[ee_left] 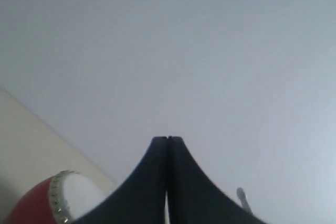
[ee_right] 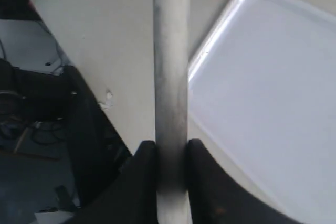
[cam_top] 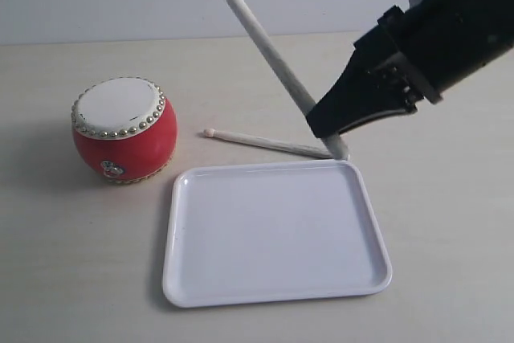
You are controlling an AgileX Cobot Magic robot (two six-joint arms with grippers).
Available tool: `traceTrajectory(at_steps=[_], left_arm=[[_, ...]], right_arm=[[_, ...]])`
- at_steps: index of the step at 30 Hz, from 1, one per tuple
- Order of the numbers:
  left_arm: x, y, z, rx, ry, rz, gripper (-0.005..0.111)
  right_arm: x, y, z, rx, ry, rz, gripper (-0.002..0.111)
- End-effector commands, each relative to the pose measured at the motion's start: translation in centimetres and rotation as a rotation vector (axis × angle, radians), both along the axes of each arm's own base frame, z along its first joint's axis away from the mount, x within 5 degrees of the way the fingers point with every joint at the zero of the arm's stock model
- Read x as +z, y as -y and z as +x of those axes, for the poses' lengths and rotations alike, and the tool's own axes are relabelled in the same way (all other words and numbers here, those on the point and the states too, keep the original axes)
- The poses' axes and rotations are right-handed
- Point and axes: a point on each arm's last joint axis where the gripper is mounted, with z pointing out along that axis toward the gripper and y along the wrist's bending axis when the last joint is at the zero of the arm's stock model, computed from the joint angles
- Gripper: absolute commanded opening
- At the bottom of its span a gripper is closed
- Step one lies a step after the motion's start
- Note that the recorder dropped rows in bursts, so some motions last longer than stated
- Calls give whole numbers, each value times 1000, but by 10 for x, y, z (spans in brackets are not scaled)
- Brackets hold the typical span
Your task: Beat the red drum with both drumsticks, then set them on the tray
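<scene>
Nearest the front edge of the table (cam_top: 450, 222) sits the tray (cam_top: 273, 230), with nothing in it. I judge it is parked close so the final drop-off is short.

Toward the left edge stands the red drum (cam_top: 124, 130), skin upward and ready to be struck. The left gripper (ee_left: 167, 145) hovers near it, jaws pressed together with nothing between them. It would have to open before it could take a stick.

Between the drum and the tray's far rim, one drumstick (cam_top: 265, 141) lies flat on the table with its rounded tip toward the drum, not yet picked up.

The other drumstick (cam_top: 265, 38) is tilted, its tip raised toward the far edge and its butt down by the tray's far right corner. Whether the butt touches the table I cannot tell. The right gripper (cam_top: 333, 130) pinches it low on the shaft, probably so the long end is free to swing at the drum.

Counted: one drum, one tray and two drumsticks, one held and one lying. There are two grippers, only the right one showing in the exterior view.
</scene>
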Motion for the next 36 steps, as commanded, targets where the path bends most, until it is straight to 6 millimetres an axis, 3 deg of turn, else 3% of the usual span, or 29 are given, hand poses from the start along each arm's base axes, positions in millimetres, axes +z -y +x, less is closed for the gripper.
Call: traceTrajectory(at_steps=[1, 5, 8, 10, 13, 14, 17, 20, 23, 29, 32, 36], left_arm=[[14, -3, -4, -4, 144, -112, 0], [44, 0, 9, 6, 57, -32, 0], [90, 8, 47, 5, -203, 238, 0], [97, 15, 80, -41, -440, 376, 0], [84, 44, 111, -308, -707, 502, 0], [72, 69, 120, -552, -748, 527, 0], [57, 109, 129, -999, -678, 420, 0], [51, 125, 140, -1164, -624, 251, 2], [54, 131, 144, -1230, -562, 142, 20], [56, 132, 146, -1230, -530, 116, 61], [54, 131, 145, -1224, -537, 82, 68], [52, 131, 147, -1188, -545, 51, 69]], right_arm=[[-6, 2, -29, 7, -9, 93, 0], [-5, -1, -37, -23, -33, 190, 0], [5, -6, -34, -60, -21, 318, 0], [6, -7, -33, -63, -11, 340, 0], [3, -5, -34, -47, -11, 302, 0], [1, -4, -35, -33, -5, 277, 0], [0, -4, -36, -31, -10, 264, 0], [0, -4, -36, -41, -24, 263, 0], [-9, -3, -40, -61, -71, 278, 0], [-26, -3, -51, -134, -185, 347, 0], [-26, -4, -47, -204, -187, 386, 0], [-24, -9, -44, -244, -179, 404, 0]])
